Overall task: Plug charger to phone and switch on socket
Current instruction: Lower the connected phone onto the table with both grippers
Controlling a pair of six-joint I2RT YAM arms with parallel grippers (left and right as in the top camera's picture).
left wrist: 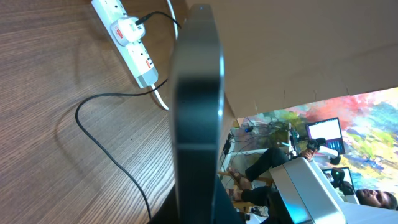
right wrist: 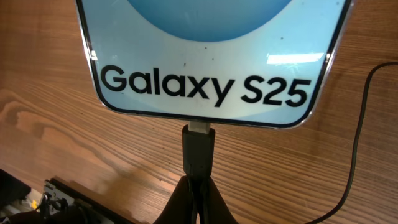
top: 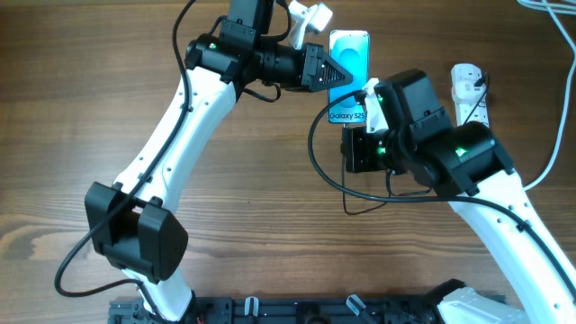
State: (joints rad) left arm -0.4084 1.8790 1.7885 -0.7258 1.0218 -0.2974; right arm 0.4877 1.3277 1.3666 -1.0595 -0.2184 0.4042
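The phone (top: 349,63) has a cyan screen and "Galaxy S25" at its near end. My left gripper (top: 331,72) is shut on its left edge. In the left wrist view the phone (left wrist: 198,93) shows edge-on between the fingers (left wrist: 199,211). My right gripper (right wrist: 199,202) is shut on the charger's black connector (right wrist: 199,149), whose silver tip meets the phone's bottom edge (right wrist: 205,93). In the overhead view the right gripper (top: 351,130) sits just below the phone. The thin black cable (top: 324,171) loops across the table. The white socket strip (top: 468,90) lies at the far right.
A white plug (left wrist: 126,29) with the black cable sits in the strip (left wrist: 140,59), near its red marking. A thick white cord (top: 558,135) runs down the right edge. A black rail (top: 297,310) lies along the front edge. Both arms crowd the table's far middle.
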